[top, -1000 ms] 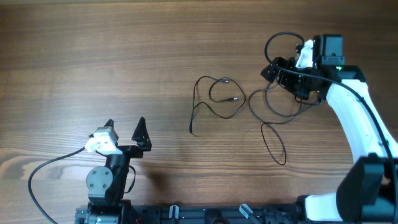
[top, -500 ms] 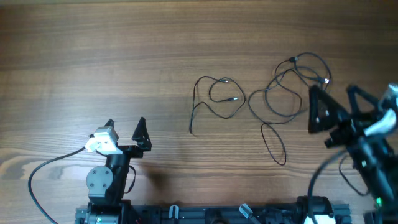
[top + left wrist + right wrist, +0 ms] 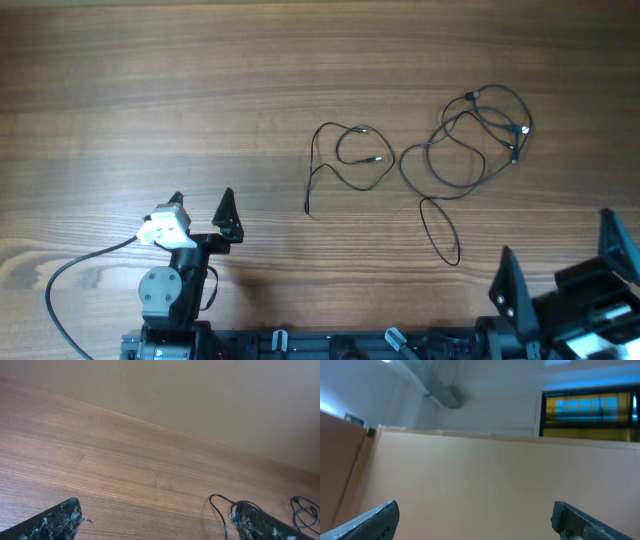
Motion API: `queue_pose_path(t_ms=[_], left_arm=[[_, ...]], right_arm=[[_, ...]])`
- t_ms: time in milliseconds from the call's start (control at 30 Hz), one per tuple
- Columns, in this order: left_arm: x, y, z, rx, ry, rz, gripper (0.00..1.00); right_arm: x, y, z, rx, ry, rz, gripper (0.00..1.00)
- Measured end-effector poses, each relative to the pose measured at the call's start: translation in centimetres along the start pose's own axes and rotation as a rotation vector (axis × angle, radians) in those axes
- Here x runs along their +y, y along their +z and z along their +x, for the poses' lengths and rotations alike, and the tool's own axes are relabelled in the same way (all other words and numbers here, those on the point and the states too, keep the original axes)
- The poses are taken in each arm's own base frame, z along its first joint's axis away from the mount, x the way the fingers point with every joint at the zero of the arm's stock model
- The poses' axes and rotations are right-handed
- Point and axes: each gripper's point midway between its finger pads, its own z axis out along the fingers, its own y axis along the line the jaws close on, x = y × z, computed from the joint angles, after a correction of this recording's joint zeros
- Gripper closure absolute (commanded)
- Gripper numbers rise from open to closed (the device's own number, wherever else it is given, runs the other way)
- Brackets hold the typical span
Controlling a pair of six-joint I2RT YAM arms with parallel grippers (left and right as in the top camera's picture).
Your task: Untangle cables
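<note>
Wooden table (image 3: 150,90), arms at its near edge. Right gripper (image 3: 555,235) has its jaws spread wide with nothing in them; its wrist camera looks up at wall and ceiling, no cord in sight. Left gripper (image 3: 202,200) is also wide open and empty. Cables (image 3: 470,150): the bigger tangle lies well ahead of the right gripper, slightly to its left. The smaller cable (image 3: 345,165) lies ahead and to the right of the left gripper, just beside the tangle; touching or not is hard to tell. Likely handling: very thin, light, limp cord that slides on wood and drags its neighbours. Best to pinch one strand on an outer loop or by the plug ends (image 3: 380,159), fingers right down at the surface. Versus a second ago, the right gripper has left the tangle's far loop and pulled back; that loop now lies in clear view. The smaller cable and left gripper are unchanged.
</note>
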Motion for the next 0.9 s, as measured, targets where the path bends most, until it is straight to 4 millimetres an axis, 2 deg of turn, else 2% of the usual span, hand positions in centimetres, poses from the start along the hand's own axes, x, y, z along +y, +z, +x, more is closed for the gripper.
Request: queue_pose_path(t_ms=[33,133,233,333,400,467,567,900], left_arm=[[0.0,0.0,0.0,0.0,0.0,0.0,0.0],[0.0,0.0,0.0,0.0,0.0,0.0,0.0],[0.0,0.0,0.0,0.0,0.0,0.0,0.0],[0.0,0.0,0.0,0.0,0.0,0.0,0.0],[0.0,0.0,0.0,0.0,0.0,0.0,0.0],[0.0,0.0,0.0,0.0,0.0,0.0,0.0],[0.0,0.0,0.0,0.0,0.0,0.0,0.0],[0.0,0.0,0.0,0.0,0.0,0.0,0.0]], right_arm=[[0.1,0.0,1.4,0.02,-0.021,-0.012,0.0],[0.2,-0.4,8.6,0.162,-0.048,-0.025,0.0],[0.5,-2.1,16.5,0.306,-0.027,-0.029,0.0],[0.3,-4.0,21.7,0.347,-0.015,0.005,0.0],[-0.6,-5.3,24.7,0.454,0.062,0.089,0.0],[-1.4,-6.1,26.0,0.513,0.102,0.158,0.0],[-2.1,-8.9,29.8,0.693,0.174,0.255,0.0],[-2.4,-9.2,30.1,0.703,0.189,0.285,0.0]])
